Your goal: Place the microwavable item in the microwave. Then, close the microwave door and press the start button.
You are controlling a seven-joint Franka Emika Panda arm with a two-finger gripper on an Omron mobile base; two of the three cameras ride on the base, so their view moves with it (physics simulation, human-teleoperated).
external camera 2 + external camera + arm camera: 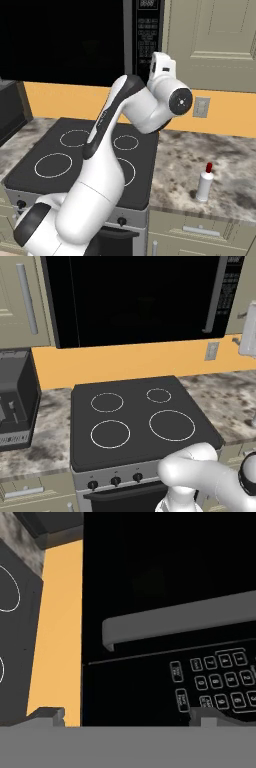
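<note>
The microwave (140, 301) hangs above the stove with its microwave door (135, 296) shut flat against it. In the hand view the grey bar handle (180, 619) runs across the middle and the keypad (215, 684) lies just past it. My gripper (127, 716) is open, close in front of the door's handle side, with the keypad near one fingertip (207, 714) and nothing between the jaws. The white hand (162, 65) is raised in front of the keypad strip (149, 35). The microwavable item is out of view.
A black stove top (140, 421) with several ring burners lies below the microwave. A white bottle with a red cap (204, 184) stands on the marble counter (225, 160) to the right. A dark appliance (15, 396) sits on the left counter.
</note>
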